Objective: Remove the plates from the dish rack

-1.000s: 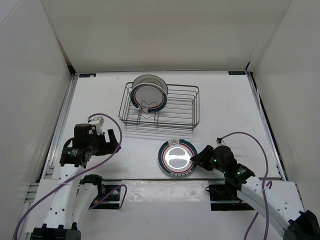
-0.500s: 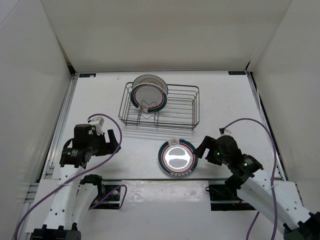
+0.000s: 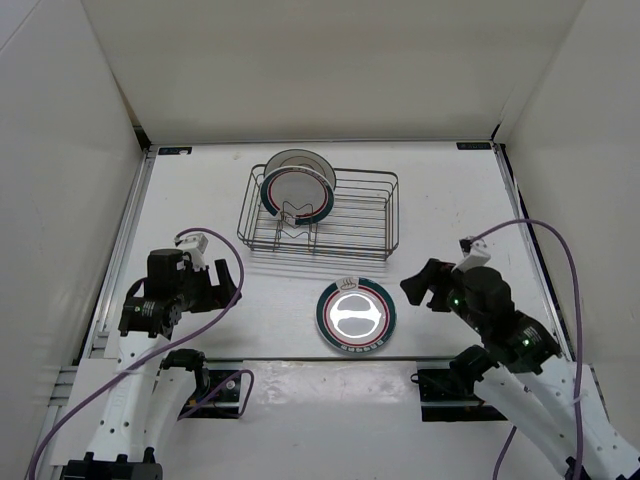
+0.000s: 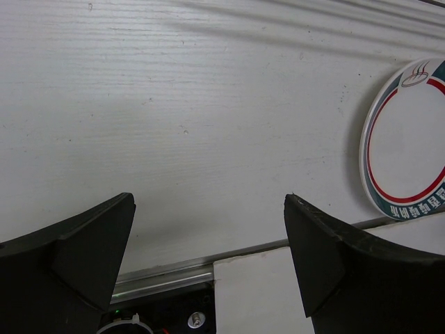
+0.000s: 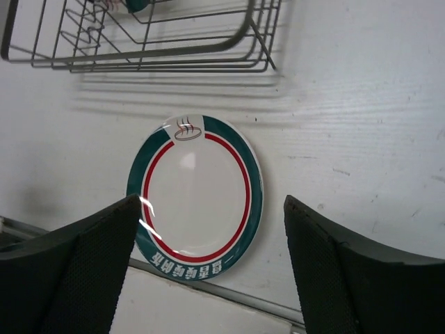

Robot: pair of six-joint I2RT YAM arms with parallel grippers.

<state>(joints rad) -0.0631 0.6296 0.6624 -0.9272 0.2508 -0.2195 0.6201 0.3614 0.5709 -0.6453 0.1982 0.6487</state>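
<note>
Counter: white, fills the middle of the top view. Dish rack sits in its upper centre. Plates: one teal-rimmed plate lies flat on the counter below the rack. Two stand on edge in the rack's upper-left corner, a teal-rimmed one in front and a grey-rimmed one close behind it. Right gripper, lower right, is just beside the flat plate, spread wide and holding nothing. Left gripper, lower left, is likewise wide and empty, well apart from the rack. Judgement: one plate unloaded, front rack plate next. Take it by the top rim, lift straight up clear of the dividers before swinging out so the rack isn't dragged, and set it beside the flat plate.
</note>
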